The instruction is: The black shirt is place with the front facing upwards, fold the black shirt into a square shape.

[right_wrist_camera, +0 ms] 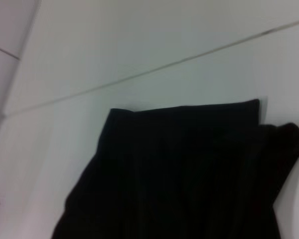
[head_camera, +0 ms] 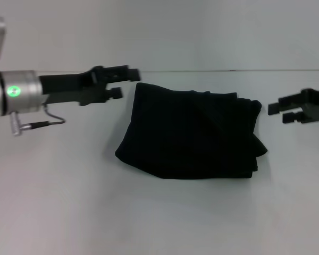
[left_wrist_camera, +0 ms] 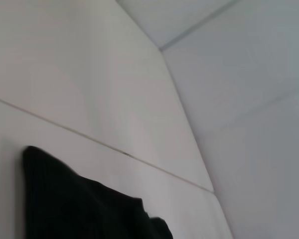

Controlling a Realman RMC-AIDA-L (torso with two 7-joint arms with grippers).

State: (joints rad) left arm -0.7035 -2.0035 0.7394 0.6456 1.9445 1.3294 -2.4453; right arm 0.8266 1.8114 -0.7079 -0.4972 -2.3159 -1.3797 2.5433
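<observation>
The black shirt (head_camera: 189,133) lies folded into a rough, thick square in the middle of the white table; no lettering or label shows. It also appears in the left wrist view (left_wrist_camera: 79,209) and the right wrist view (right_wrist_camera: 179,174). My left gripper (head_camera: 127,83) hovers just beside the shirt's far left corner, open, with nothing between its fingers. On the other side, my right gripper (head_camera: 277,112) is open and empty, a short way off the shirt's right edge.
The white table (head_camera: 159,218) continues beyond a thin seam just behind the shirt. A thin cable (head_camera: 48,121) loops under my left wrist.
</observation>
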